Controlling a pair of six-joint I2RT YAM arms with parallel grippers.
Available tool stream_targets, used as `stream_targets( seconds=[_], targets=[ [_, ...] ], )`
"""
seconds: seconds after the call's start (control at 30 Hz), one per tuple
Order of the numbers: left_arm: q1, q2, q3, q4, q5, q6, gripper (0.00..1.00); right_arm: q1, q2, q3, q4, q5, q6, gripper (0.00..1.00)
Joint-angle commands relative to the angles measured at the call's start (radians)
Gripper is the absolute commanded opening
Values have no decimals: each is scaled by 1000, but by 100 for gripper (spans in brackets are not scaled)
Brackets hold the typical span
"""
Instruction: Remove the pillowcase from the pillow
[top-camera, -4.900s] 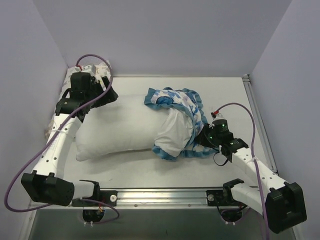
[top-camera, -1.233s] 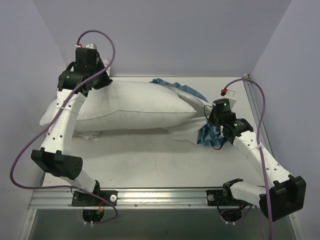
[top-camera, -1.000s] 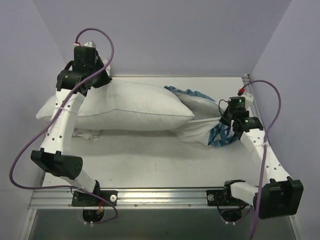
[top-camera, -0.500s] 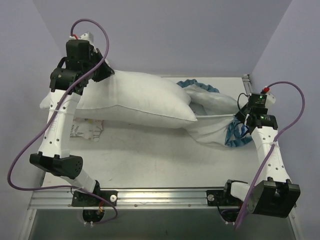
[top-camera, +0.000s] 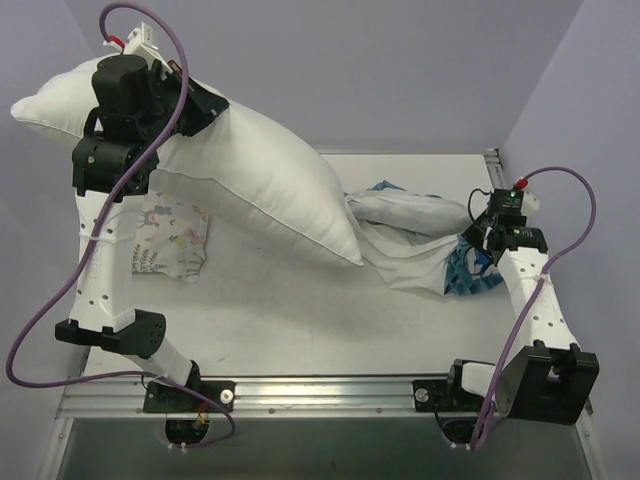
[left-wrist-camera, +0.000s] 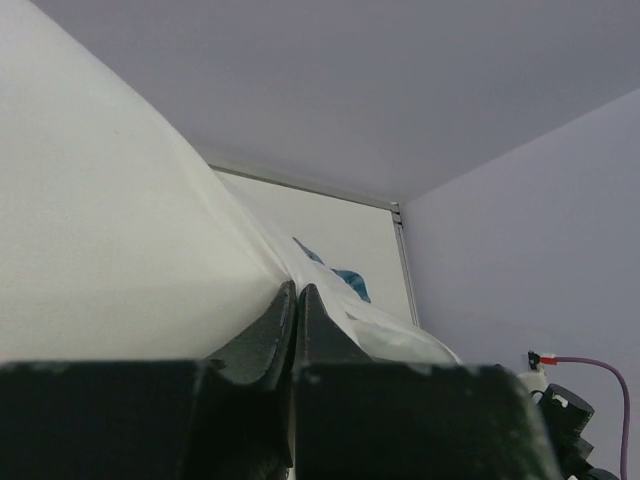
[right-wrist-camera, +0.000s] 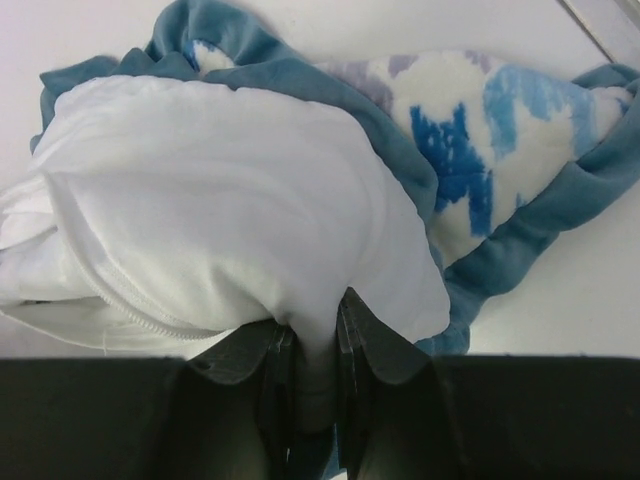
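Note:
The big white pillow (top-camera: 260, 180) hangs tilted in the air, its high end at the upper left. My left gripper (top-camera: 212, 106) is shut on its top edge; in the left wrist view the fingertips (left-wrist-camera: 297, 290) pinch the pillow's white cloth (left-wrist-camera: 100, 250). The pillowcase (top-camera: 410, 240) lies crumpled on the table at the right, mostly white inside-out, with blue ruffle and patches showing. The pillow's low corner ends at the pillowcase's left end. My right gripper (top-camera: 478, 248) is shut on a fold of the pillowcase (right-wrist-camera: 230, 200), with white cloth squeezed between its fingers (right-wrist-camera: 312, 320).
A small pastel animal-print pillow (top-camera: 170, 235) lies flat on the table at the left, under the raised pillow. Lavender walls close in the back and both sides. A metal rail (top-camera: 330, 392) runs along the near edge between the arm bases.
My left arm has lifted the pillow up and to the left, off the table. My right gripper has pulled the pillowcase to the right, and the pillow has slid almost wholly out, uncovering the small printed pillow.

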Motion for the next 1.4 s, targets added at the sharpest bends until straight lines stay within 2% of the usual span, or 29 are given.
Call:
stream_targets(
  seconds=[0.0, 0.1, 0.17, 0.23, 0.27, 0.4, 0.47, 0.5, 0.53, 0.57, 0.6, 0.67, 0.77, 0.9, 0.97, 1.07, 1.1, 1.13, 1.23, 1.37],
  targets=[
    [-46, -17, 24, 234, 1, -49, 0, 49, -47, -5, 24, -27, 11, 0],
    [-86, 15, 10, 314, -19, -71, 0, 222, -103, -19, 19, 3, -19, 0],
    [-109, 43, 39, 349, -43, -75, 0, 389, -134, -65, 19, 10, -16, 0],
    [-145, 93, 114, 354, -52, -69, 0, 515, -165, -117, 31, 113, 15, 0],
    [-154, 107, 134, 351, -62, -68, 0, 622, -200, -192, 41, 141, 33, 0],
    [-198, 99, 115, 354, -100, -54, 0, 712, -252, -370, 160, 99, 110, 2],
    [-249, 57, -63, 375, -144, -35, 0, 722, -275, -401, 165, 125, 127, 9],
    [-269, 8, -142, 430, -154, -31, 0, 732, -301, -431, 179, 132, 129, 26],
    [-299, -15, -245, 466, -161, -32, 0, 742, -333, -445, 189, 138, 123, 36],
    [-315, -36, -430, 508, -166, -52, 0, 761, -417, -462, 203, 148, 118, 47],
    [-327, -61, -532, 603, -155, -58, 0, 787, -460, -482, 222, 151, 116, 64],
    [-371, -55, -702, 642, -155, -80, 0, 807, -565, -478, 203, 172, 116, 75],
    [-433, -24, -839, 693, -189, -83, 0, 813, -645, -424, 115, 214, 104, 86],
    [-491, -4, -921, 692, -250, -74, 0, 813, -631, -311, 39, 208, 58, 91],
    [-510, -9, -939, 669, -290, -58, 8, 813, -579, -237, 21, 195, 37, 93],
    [-536, -40, -974, 607, -345, -16, 41, 813, -513, -177, -7, 178, -6, 97],
    [-548, -76, -999, 587, -362, 0, 56, 813, -498, -138, -21, 180, -22, 100],
    [-551, -99, -1016, 581, -390, 27, 64, 814, -481, -123, -28, 183, -29, 100],
    [-550, -213, -1072, 566, -401, 75, 77, 813, -450, -70, -47, 203, -55, 100],
    [-547, -360, -1137, 524, -411, 121, 82, 813, -400, 42, -177, 305, -57, 100]
  ],
)
